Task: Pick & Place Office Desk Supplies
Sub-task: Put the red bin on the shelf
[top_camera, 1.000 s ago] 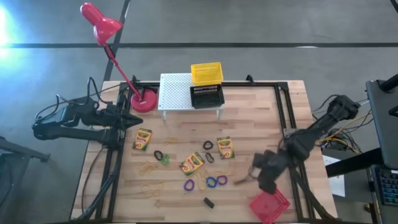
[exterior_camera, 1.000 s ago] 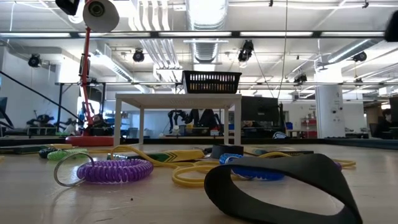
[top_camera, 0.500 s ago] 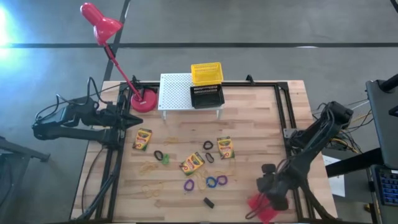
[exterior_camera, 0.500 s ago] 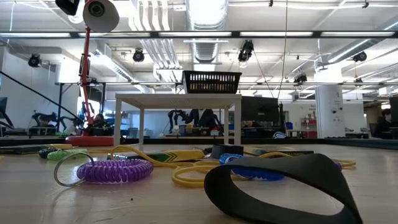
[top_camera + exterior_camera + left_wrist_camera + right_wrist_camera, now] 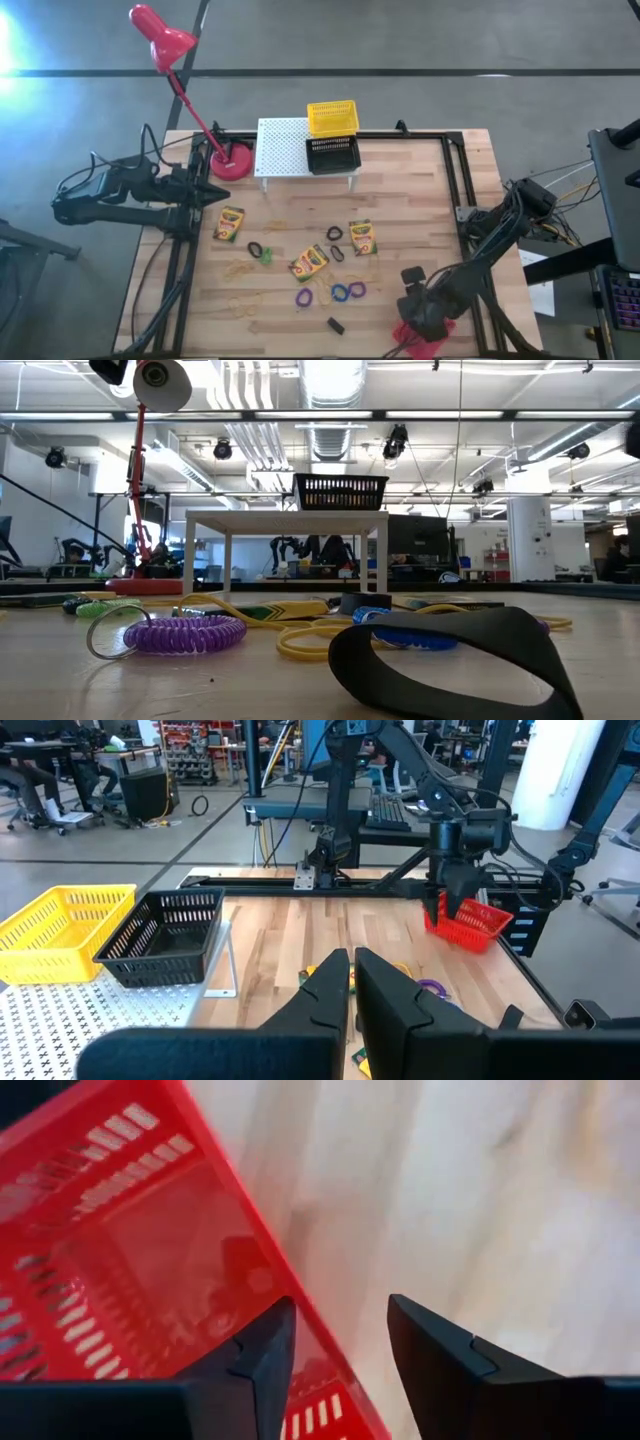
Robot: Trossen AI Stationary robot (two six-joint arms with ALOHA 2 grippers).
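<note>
Three yellow-and-green crayon boxes (image 5: pixel 229 224) (image 5: pixel 310 263) (image 5: pixel 361 237) lie flat on the wooden table. Around them are two purple loops (image 5: pixel 304 297), a blue loop (image 5: pixel 348 292), a green loop (image 5: pixel 266 255), black loops (image 5: pixel 334 233), tan rubber bands (image 5: pixel 238 268) and a wide black band (image 5: pixel 335 324). My right gripper (image 5: pixel 420 320) (image 5: pixel 340 1370) is open over a red basket (image 5: pixel 415 342) at the near right corner. One finger stands inside its wall, one outside. My left gripper (image 5: pixel 215 190) (image 5: pixel 351 982) waits shut at the table's left edge. My right gripper comes from above, pointing down, astride the red basket's wall (image 5: pixel 300 1305), one finger (image 5: pixel 255 1360) inside the basket and the other (image 5: pixel 440 1360) outside over the wood. I cannot tell whether either finger touches the wall.
A white perforated rack (image 5: pixel 283 148) stands at the far edge, bearing a yellow basket (image 5: pixel 332 117) and a black basket (image 5: pixel 332 155). The red desk lamp's base (image 5: pixel 231 162) sits beside it. Bare wood (image 5: pixel 420 210) lies on the table's right half.
My right gripper has moved toward the table's near edge and down, from beside the loops to right over the red basket. The left arm and the supplies on the table have stayed where they were.
</note>
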